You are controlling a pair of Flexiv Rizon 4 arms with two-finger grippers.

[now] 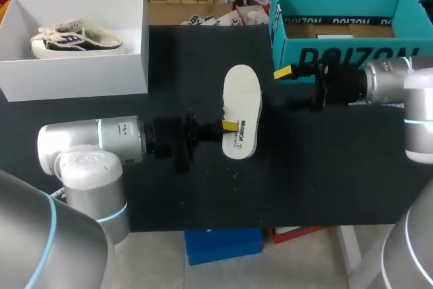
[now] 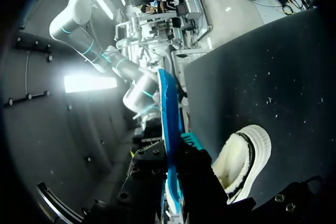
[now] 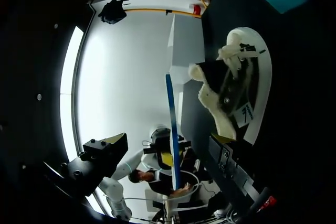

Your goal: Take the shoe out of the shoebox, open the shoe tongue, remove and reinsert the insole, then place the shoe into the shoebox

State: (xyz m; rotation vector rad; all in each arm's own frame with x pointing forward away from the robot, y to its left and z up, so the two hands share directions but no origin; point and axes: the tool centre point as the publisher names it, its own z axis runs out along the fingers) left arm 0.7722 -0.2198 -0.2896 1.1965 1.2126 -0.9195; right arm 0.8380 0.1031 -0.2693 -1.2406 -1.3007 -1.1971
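**Insole and shoe.** The thin white-topped, blue-edged foam insole [image 1: 243, 99] is held level above the black table [image 1: 304, 167]. Your left gripper [image 1: 229, 126] is clamped on its edge near the heel. Expect it to be light and floppy, and likely to sag at the free toe end. Grip it near the heel and feed the toe in first.

The black-and-white fleece-lined shoe [image 3: 226, 82] shows only from the wrists. It sits on the table beneath the insole, apparently sole down. Its upper looks soft and its sole stiffer, so steady it by the heel collar or sidewall.

Your right gripper [image 1: 284, 72] hangs beside the teal cardboard box [image 1: 338, 55], fingers apart, holding nothing.

**Count.**
- One insole.
- Two shoes; the second shoe [image 1: 78, 40] lies in the white cardboard box [image 1: 74, 72].
- Two boxes. You cannot tell which is the shoebox, though the white one seems likelier.
- Two grippers.
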